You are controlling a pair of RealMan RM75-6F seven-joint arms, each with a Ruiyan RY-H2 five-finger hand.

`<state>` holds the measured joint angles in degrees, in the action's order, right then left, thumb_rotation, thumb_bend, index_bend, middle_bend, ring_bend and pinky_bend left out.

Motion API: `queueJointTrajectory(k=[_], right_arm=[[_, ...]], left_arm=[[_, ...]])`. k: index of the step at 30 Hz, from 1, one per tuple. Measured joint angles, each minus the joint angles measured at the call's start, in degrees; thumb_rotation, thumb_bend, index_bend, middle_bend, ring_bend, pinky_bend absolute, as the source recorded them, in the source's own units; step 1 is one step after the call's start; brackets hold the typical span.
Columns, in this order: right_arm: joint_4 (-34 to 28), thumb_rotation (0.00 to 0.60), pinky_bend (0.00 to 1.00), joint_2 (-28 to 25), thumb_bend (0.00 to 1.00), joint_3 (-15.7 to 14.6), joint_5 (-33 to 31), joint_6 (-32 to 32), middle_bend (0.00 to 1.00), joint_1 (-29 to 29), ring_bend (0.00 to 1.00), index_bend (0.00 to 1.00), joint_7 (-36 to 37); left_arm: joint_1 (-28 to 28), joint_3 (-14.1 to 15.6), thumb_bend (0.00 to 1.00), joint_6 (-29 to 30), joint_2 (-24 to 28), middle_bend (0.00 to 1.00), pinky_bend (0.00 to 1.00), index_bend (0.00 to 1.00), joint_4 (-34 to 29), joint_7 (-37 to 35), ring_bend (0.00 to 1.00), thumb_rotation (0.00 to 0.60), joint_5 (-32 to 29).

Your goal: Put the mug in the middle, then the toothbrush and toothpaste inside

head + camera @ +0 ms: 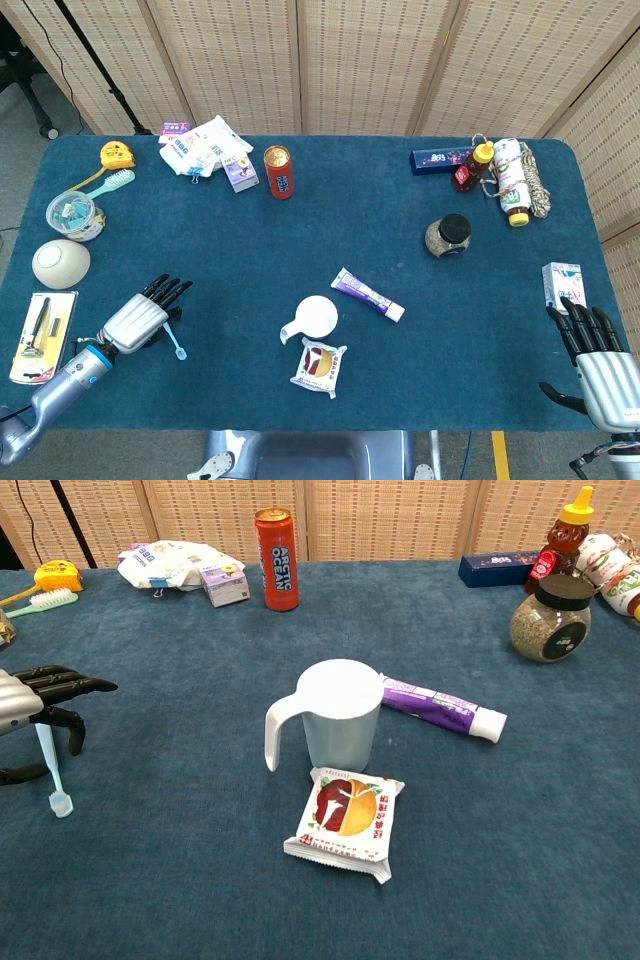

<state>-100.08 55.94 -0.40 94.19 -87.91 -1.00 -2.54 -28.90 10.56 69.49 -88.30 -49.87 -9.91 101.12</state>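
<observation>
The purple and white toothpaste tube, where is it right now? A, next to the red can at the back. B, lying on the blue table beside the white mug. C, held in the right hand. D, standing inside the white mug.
B: the purple and white toothpaste tube lies flat on the blue table, just to the right of the white mug, with no hand near it.
</observation>
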Motion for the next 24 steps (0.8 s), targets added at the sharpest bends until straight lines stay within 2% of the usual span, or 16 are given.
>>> queueJointTrajectory(k=[9,17,24], right_arm=[[0.2,0.600,0.00,-0.1,0.00,-0.1,0.4,0.0,0.00,-0.1,0.00,0.00,0.7],[0.3,0.600,0.00,-0.2,0.00,-0.2,0.5,-0.1,0.00,-0.1,0.00,0.00,1.0],[0.3,0.600,0.00,-0.2,0.00,-0.3,0.7,-0.3,0.00,0.0,0.00,0.00,1.2]], left_arm=[[0.2,-0.3,0.38,0.1,-1.8,0.00,0.00,0.59,1.6,0.6,0.00,0.600,-0.2],[0.2,-0.7,0.38,0.9,-1.9,0.00,0.00,0.61,1.2,1.0,0.00,0.600,-0.4],[0.1,-1.6,0.38,2.4,-0.3,0.00,0.00,0.61,-1.7,0.9,0.00,0.600,-0.8]])
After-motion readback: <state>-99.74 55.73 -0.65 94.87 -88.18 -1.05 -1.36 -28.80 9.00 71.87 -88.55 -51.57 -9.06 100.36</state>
